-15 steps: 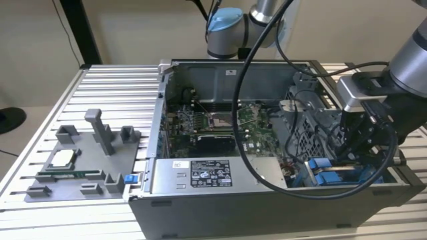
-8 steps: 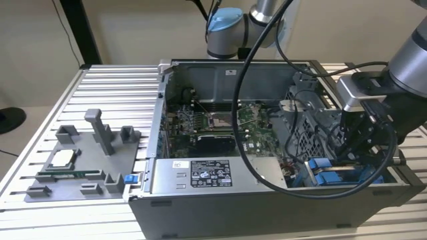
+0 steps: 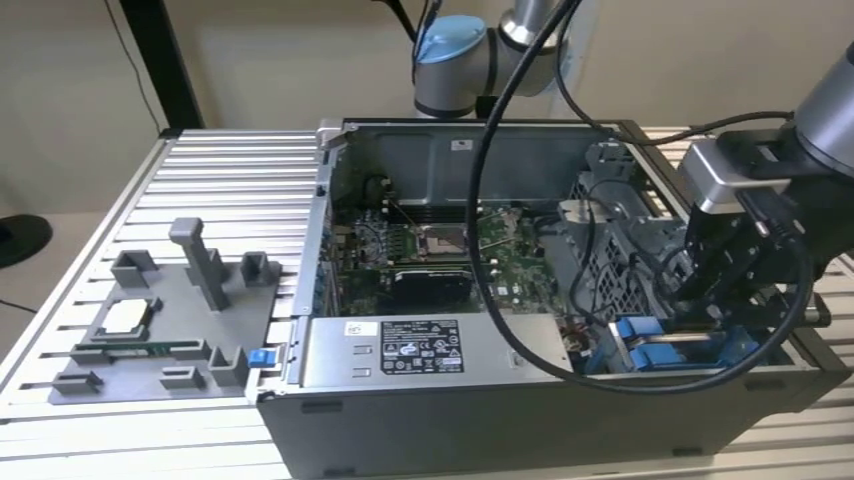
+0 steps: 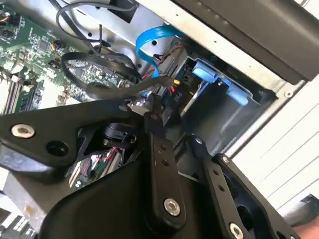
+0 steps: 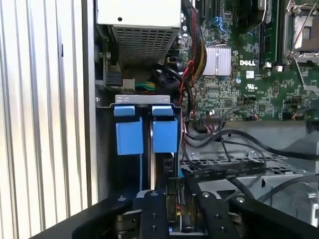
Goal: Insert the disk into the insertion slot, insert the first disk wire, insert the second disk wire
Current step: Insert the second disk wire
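Gripper [image 3: 721, 290] hangs inside the open computer case [image 3: 534, 420], low at the exterior view's right, over the blue-tabbed insertion slot [image 3: 654, 345]. In the first wrist view its black fingers [image 5: 153, 219] pinch together on a dark cable connector [image 5: 172, 199] just before the slot's two blue tabs [image 5: 144, 134]. The motherboard [image 3: 427, 245] lies further left.

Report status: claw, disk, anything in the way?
Claw at the insertion slot, shut on a wire plug. Disk seated there, blue carrier showing. Loose black cables close beside.
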Motion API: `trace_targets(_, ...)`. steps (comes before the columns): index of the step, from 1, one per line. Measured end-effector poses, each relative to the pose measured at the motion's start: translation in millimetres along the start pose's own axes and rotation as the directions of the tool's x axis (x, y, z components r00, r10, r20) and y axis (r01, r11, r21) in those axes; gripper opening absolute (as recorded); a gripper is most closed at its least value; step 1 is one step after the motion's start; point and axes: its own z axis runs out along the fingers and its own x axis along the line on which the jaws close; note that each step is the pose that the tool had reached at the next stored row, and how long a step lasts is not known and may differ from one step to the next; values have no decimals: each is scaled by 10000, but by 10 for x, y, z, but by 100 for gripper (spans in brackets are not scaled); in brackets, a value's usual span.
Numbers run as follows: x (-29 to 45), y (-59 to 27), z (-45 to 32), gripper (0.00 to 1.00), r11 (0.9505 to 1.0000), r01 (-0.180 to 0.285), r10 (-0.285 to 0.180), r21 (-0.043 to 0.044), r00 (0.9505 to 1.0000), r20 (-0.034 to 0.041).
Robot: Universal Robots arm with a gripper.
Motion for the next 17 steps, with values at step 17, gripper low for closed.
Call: trace_targets(17, -99, 2, -756, 100, 10000, -4, 4, 0, 10000, 3)
